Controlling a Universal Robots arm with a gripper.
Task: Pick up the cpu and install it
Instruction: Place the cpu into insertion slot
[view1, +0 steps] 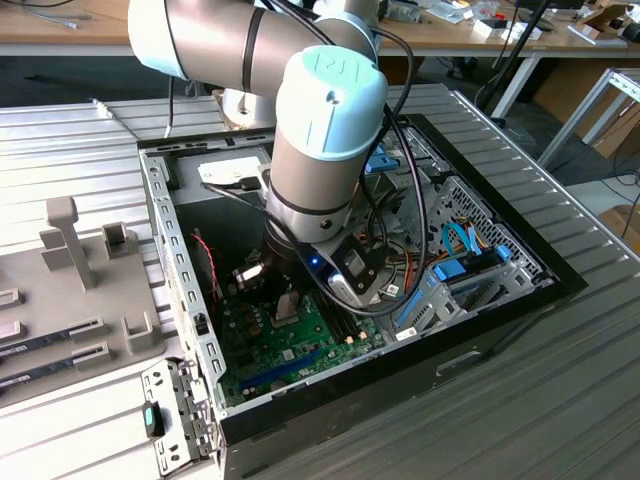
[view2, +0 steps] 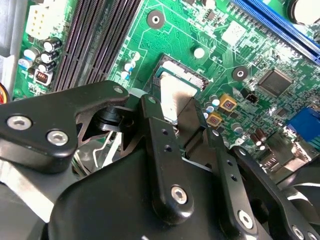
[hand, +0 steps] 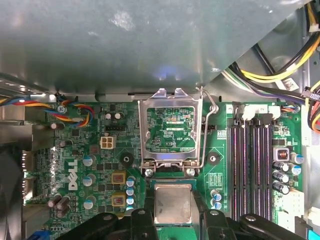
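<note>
The cpu (hand: 173, 202) is a small silver square with a thin green rim, sitting between my black fingers (hand: 141, 218). My gripper (hand: 173, 212) is shut on the cpu, holding it low over the socket (view2: 186, 75) on the green motherboard (hand: 100, 165). The socket's metal load plate (hand: 172, 131) is flipped open and its lever (hand: 210, 107) is raised. In the second wrist view the cpu (view2: 174, 96) overlaps one edge of the socket, and my gripper (view2: 175, 114) hides the rest. In the exterior view my gripper (view1: 286, 304) reaches down inside the open computer case (view1: 180, 270).
Dark memory slots (hand: 252, 165) run beside the socket. Coloured cable bundles (hand: 280, 65) and the case's metal wall (hand: 125, 45) stand close by. On the exterior view's left, a grey fixture (view1: 80, 270) holds memory sticks. A blue drive bay (view1: 450, 275) fills the case's other side.
</note>
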